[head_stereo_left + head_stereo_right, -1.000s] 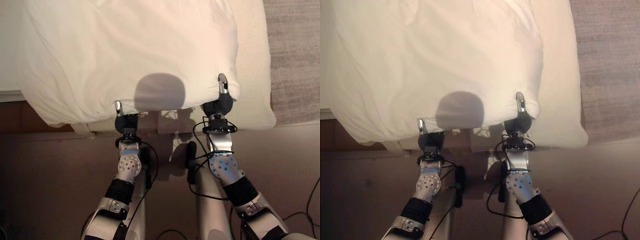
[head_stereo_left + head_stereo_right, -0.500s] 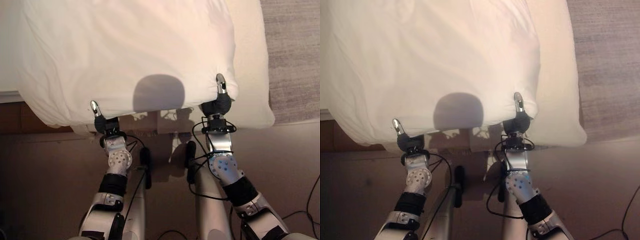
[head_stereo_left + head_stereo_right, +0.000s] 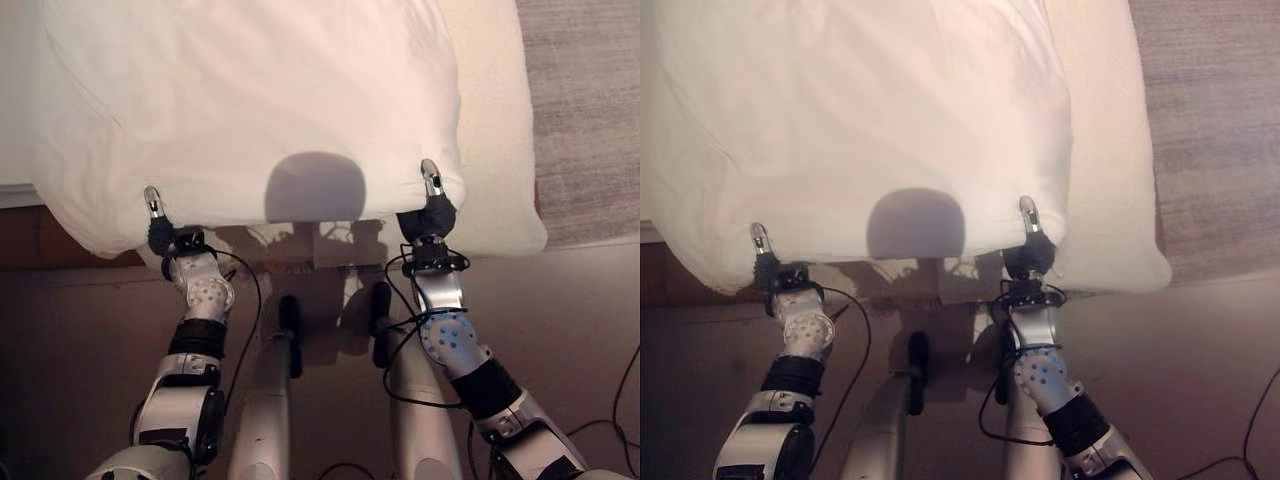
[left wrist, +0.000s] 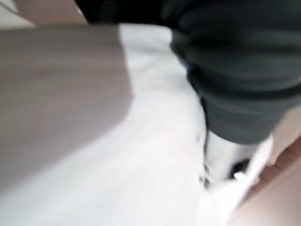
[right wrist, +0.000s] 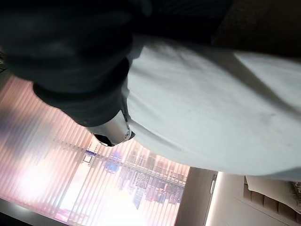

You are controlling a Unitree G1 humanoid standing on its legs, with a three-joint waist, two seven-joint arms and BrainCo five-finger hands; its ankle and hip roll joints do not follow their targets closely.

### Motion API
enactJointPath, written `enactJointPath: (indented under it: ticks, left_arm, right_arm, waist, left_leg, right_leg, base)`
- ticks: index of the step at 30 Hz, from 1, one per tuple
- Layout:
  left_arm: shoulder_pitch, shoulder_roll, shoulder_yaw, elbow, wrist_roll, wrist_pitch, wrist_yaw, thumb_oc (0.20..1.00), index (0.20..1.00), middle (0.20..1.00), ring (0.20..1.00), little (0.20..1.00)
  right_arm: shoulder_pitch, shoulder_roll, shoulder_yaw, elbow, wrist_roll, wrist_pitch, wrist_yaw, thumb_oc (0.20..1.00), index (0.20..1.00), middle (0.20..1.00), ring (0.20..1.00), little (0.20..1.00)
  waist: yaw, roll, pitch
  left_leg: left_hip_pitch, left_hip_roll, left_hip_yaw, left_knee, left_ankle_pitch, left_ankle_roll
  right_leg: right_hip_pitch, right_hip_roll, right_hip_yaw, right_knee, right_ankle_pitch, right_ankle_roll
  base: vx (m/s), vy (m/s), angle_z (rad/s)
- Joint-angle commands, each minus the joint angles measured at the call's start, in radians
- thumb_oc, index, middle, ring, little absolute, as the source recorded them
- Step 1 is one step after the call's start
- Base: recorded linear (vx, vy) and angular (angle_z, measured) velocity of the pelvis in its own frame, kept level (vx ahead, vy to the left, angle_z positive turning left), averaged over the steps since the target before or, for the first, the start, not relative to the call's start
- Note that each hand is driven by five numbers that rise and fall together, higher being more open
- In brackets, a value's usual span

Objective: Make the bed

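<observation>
Two thumbs stand up above the near edge of the white duvet (image 3: 250,100), one per hand, while the fingers of both hands are hidden under the cloth, so whether they are clenched on the hem or only pressed beneath it I cannot tell. The left hand (image 3: 158,228) sits at the lower left of the left eye view, under the duvet's near left stretch; the right hand (image 3: 430,205) sits right of centre, close under the duvet's near right corner. The two are well apart along the hem. The duvet fills about the upper half of the frame and hangs a little over the bed's near edge, and to its right a strip of cream mattress or sheet (image 3: 500,130) lies bare as far as the grey carpet (image 3: 590,100) in the upper right. The step in hand appears to be spreading and squaring the duvet along this edge. To do it well, I judge both hands should draw outward and level with each other, so the hem goes taut without puckering, and the right side should be carried toward the bare strip. A lopsided pull would likely drag the whole cover askew.
</observation>
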Motion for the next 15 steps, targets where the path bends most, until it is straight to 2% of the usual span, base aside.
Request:
enactJointPath:
  ticks: [1,5,9,14,15]
  left_arm:
    - [0.042,0.117,0.129,0.087,0.066,-0.053,0.040,0.200,0.200,0.200,0.200,0.200]
    - [0.062,0.134,0.145,0.104,0.090,-0.035,0.045,0.200,0.200,0.200,0.200,0.200]
    - [0.091,0.129,0.157,0.091,0.091,-0.043,0.030,0.200,0.200,0.200,0.200,0.200]
    - [0.178,0.097,0.175,0.046,0.098,-0.028,-0.008,0.200,0.200,0.200,0.200,0.200]
    - [0.219,0.075,0.175,0.001,0.109,-0.029,-0.020,0.200,0.200,0.200,0.200,0.200]
  right_arm:
    - [0.115,-0.033,-0.102,-0.139,-0.045,-0.083,0.032,0.200,0.200,0.200,0.200,0.200]
    - [0.139,-0.049,-0.130,-0.147,-0.058,-0.080,0.026,0.200,0.200,0.200,0.200,0.200]
    - [0.151,-0.057,-0.145,-0.145,-0.073,-0.073,0.018,0.200,0.200,0.200,0.200,0.200]
    - [0.210,-0.080,-0.198,-0.119,-0.128,-0.042,-0.005,0.200,0.200,0.200,0.200,0.200]
    - [0.227,-0.081,-0.227,-0.109,-0.158,-0.035,-0.016,0.200,0.200,0.200,0.200,0.200]
  waist:
    - [-0.008,0.008,-0.146]
    - [-0.009,0.014,-0.150]
    - [-0.007,0.025,-0.150]
    - [-0.003,0.045,-0.155]
    - [0.003,0.050,-0.159]
  left_leg:
    - [-0.023,-0.039,0.050,-0.072,0.044,0.020]
    - [-0.002,-0.038,0.050,-0.100,0.054,0.017]
    - [0.035,-0.038,0.046,-0.140,0.074,0.016]
    - [0.105,-0.036,0.016,-0.236,0.130,0.000]
    - [0.127,-0.032,-0.003,-0.271,0.153,-0.013]
  right_leg:
    - [0.001,0.017,0.002,-0.023,0.018,0.050]
    - [0.022,0.023,0.003,-0.045,0.019,0.050]
    - [0.055,0.036,0.004,-0.071,0.020,0.048]
    - [0.118,0.052,-0.018,-0.115,0.012,0.034]
    - [0.132,0.061,-0.033,-0.125,0.004,0.026]
  base:
    - [0.03,0.002,-0.01]
    - [0.01,-0.024,-0.02]
    - [0.03,-0.050,-0.11]
    - [0.04,-0.151,-0.12]
    - [0.02,-0.127,0.01]
